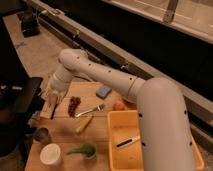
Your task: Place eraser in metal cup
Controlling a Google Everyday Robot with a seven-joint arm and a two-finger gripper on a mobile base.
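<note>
At the far left edge of the wooden tabletop [65, 132] the gripper [51, 98] hangs high, right where the boards end and the dark floor begins. The eraser [52, 105] shows at its lower end, a tan oblong with a dark side; I cannot tell whether the fingers are clamped on it or only beside it. Nearer the front along the same edge stands the metal cup [42, 135], apart from the eraser. Just in front of the cup is the white tub [50, 154], close to the front edge.

Moving right, a dark reddish cluster [74, 105] lies on the boards, then a piece of cutlery [90, 110] and the yellow banana-like thing [83, 124] below it. A green item [84, 149] rests near the front. Farther back lies the blue pad [103, 91], and an orange round thing [118, 106] sits beside the yellow bin [116, 150], whose walls close off the right side. A utensil [128, 141] lies inside it. The white arm [115, 80] arches over the back of the tabletop.
</note>
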